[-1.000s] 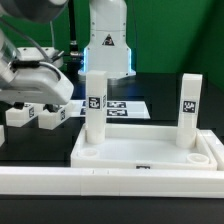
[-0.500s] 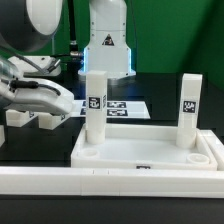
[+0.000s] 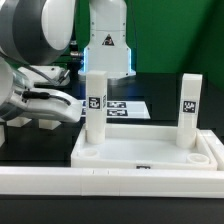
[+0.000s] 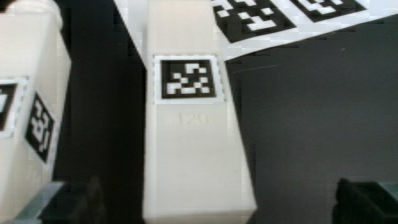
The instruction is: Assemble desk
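Gripper (image 4: 214, 200) jaws wide open over a loose leg (image 4: 192, 130) lying flat, at the exterior view's left of the tabletop (image 3: 140, 150). Risk: neighbouring leg (image 4: 25, 100) sits just beside it, so a finger may clip it on descent.

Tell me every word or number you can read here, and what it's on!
No words can be read anywhere, only one faint number.
Upright leg at the exterior view's left: square tag, pattern only.
Upright leg at the exterior view's right: the same.
Leg in the wrist view: square tag, pattern only; just below it, a faint "120".
Marker board: tag patterns only.
Robot base: dark triangular mark, too blurred.
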Robot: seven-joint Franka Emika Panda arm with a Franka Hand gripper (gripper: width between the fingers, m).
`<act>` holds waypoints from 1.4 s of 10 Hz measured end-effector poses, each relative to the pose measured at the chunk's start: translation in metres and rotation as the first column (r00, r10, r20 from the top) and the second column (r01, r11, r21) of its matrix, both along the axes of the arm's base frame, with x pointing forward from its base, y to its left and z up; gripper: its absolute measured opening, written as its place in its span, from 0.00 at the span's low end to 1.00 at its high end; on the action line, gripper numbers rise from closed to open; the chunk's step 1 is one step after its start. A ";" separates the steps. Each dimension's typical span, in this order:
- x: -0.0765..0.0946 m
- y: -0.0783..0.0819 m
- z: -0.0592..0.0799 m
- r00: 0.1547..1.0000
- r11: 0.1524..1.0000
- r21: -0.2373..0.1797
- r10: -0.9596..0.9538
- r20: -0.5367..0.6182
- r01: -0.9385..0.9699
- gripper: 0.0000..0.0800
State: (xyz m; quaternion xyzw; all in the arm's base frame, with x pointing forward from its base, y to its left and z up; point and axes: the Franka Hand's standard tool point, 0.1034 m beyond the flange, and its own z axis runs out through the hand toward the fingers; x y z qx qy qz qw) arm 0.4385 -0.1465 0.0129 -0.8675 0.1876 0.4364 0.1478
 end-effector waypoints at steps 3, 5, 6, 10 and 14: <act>-0.006 0.000 -0.006 1.000 1.000 -0.005 -0.003 -0.003 0.003 0.81; -0.006 0.004 -0.008 1.000 1.000 -0.003 0.001 -0.001 -0.001 0.66; -0.005 0.005 -0.008 1.000 1.000 -0.002 0.003 0.001 -0.003 0.66; -0.004 0.004 -0.008 1.000 1.000 -0.003 0.000 0.006 0.000 0.36; 0.026 -0.013 0.023 0.998 0.999 0.017 0.027 0.056 -0.028 0.36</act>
